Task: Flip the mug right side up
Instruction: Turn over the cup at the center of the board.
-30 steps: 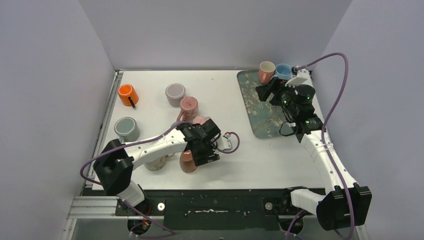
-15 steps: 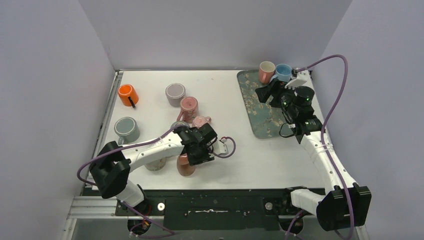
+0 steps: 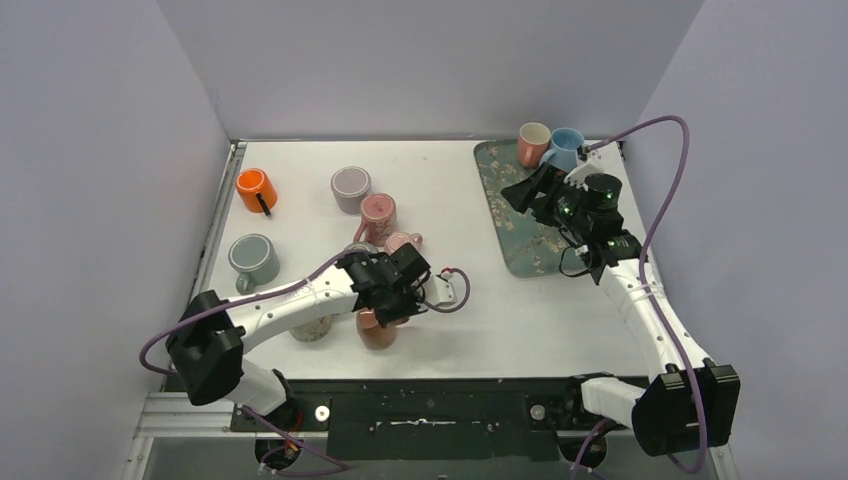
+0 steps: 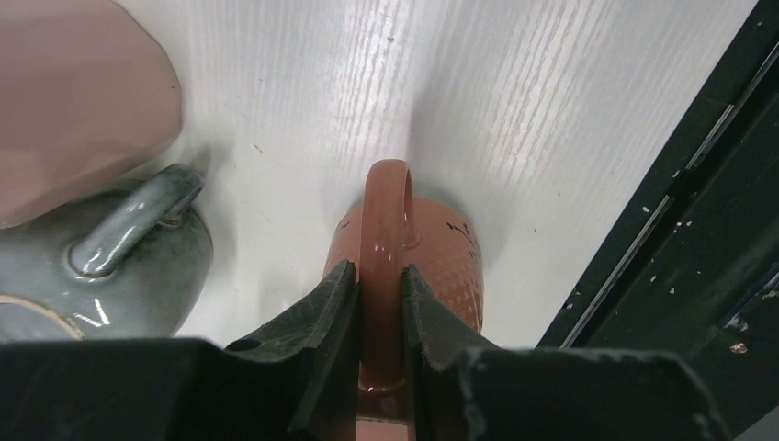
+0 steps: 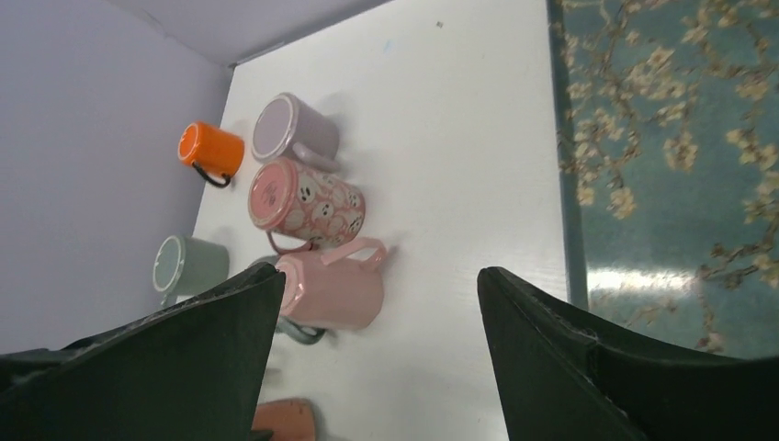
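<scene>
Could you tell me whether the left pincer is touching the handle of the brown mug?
Touching. The left wrist view shows the left pincer shut on the handle of the brown mug, both fingers pressed against its sides with no gap.

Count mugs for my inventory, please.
10: peach and blue by the tray; orange, lilac, patterned pink, plain pink, grey-green on the table; terracotta in the left fingers; speckled and glazed grey partly under that arm. More may hide.

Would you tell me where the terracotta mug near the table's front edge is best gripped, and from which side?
By its handle, coming from the handle side, as the left gripper does: the terracotta mug has a wide round body, while the thin loop stands clear of it and fits between the fingers.
</scene>
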`<state>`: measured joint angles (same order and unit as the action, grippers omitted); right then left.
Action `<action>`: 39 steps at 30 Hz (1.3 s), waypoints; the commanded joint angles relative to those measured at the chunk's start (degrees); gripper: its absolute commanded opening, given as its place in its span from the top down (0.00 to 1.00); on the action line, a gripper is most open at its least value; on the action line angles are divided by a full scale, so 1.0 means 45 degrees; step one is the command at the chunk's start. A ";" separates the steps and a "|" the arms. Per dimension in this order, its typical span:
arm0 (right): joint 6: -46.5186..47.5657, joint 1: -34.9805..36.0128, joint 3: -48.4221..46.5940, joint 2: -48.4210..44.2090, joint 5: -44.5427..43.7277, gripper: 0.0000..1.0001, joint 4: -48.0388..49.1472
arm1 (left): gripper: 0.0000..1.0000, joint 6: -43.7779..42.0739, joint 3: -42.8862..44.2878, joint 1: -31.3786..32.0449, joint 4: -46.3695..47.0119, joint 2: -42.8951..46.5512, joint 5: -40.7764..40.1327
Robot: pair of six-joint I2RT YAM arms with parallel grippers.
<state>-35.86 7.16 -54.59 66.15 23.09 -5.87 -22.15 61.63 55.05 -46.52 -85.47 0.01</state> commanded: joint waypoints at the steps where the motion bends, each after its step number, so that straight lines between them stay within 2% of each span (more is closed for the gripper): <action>1: -0.1202 -0.0066 -0.0215 0.0287 0.2025 0.21 -0.0529 | 1.00 -0.0287 0.0162 0.0053 0.1087 0.1327 -0.0420; 10: -0.2969 0.0112 0.0433 0.1775 0.6429 0.30 -0.0997 | 1.00 -0.0810 0.0113 0.0197 0.3226 0.2612 -0.1270; 16: -0.3832 0.0917 0.1219 0.1556 0.7451 0.33 -0.0868 | 1.00 -0.1698 -0.0094 0.0514 0.4956 0.3264 -0.1963; 23: -0.6285 0.2945 0.2091 0.1438 0.8097 0.35 0.1549 | 1.00 -0.3159 -0.1045 0.1071 0.7479 0.4376 -0.2258; 28: -0.9086 0.3407 0.2794 0.1342 0.8176 0.37 0.4653 | 1.00 -0.4304 -0.1684 0.1419 0.8259 0.4871 -0.2072; 35: -1.2578 0.3981 0.4170 0.1323 0.8286 0.39 0.8808 | 1.00 -0.5568 -0.2564 0.2256 0.9662 0.5529 -0.2918; 39: -1.2769 0.4461 0.4086 0.1526 0.8177 0.39 0.8879 | 1.00 -0.5886 -0.2853 0.2581 1.0152 0.5665 -0.3306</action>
<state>-86.26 24.08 -35.46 74.06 57.67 23.94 -44.07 48.42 65.34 -13.10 -62.22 -12.38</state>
